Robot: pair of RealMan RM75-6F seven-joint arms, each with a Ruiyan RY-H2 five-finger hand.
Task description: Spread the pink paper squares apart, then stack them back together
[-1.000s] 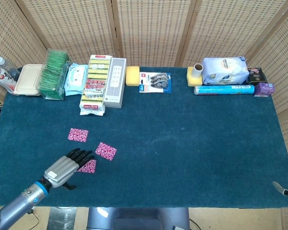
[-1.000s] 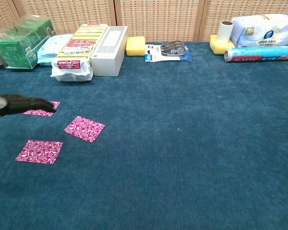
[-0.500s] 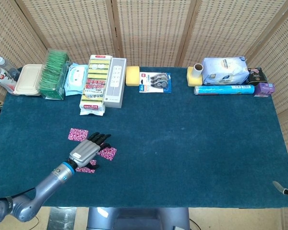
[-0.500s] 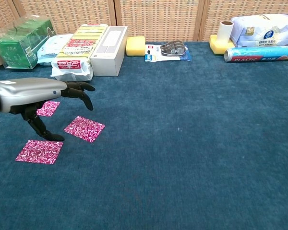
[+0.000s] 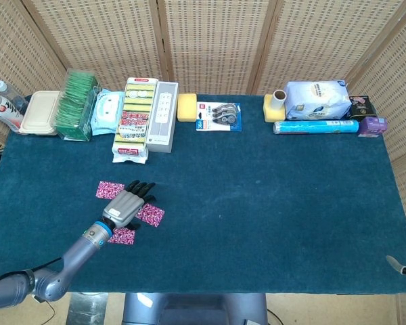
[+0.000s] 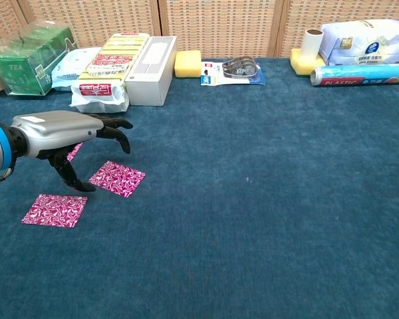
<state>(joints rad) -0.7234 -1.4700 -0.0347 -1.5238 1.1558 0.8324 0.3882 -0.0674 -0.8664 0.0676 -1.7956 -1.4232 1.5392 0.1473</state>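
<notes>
Three pink patterned paper squares lie apart on the blue cloth at the front left. The far square (image 5: 109,189) (image 6: 72,152) is partly hidden behind my left hand in the chest view. The middle square (image 5: 150,215) (image 6: 117,178) and the near square (image 5: 122,235) (image 6: 55,210) lie flat. My left hand (image 5: 126,202) (image 6: 61,128) hovers among them, palm down and fingers spread, holding nothing. Its thumb points down beside the middle square. Only a grey tip of my right hand (image 5: 400,267) shows at the lower right edge of the head view.
Along the table's back edge stand a green tea box (image 5: 76,105), a sponge pack (image 5: 134,118), a white box (image 5: 162,116), a yellow sponge (image 5: 187,107), a tape pack (image 5: 218,116), a tissue bag (image 5: 316,99) and a plastic wrap roll (image 5: 315,126).
My left hand has moved away from the near square, further onto the table, and now hangs between the far and middle squares. The squares have not shifted.
</notes>
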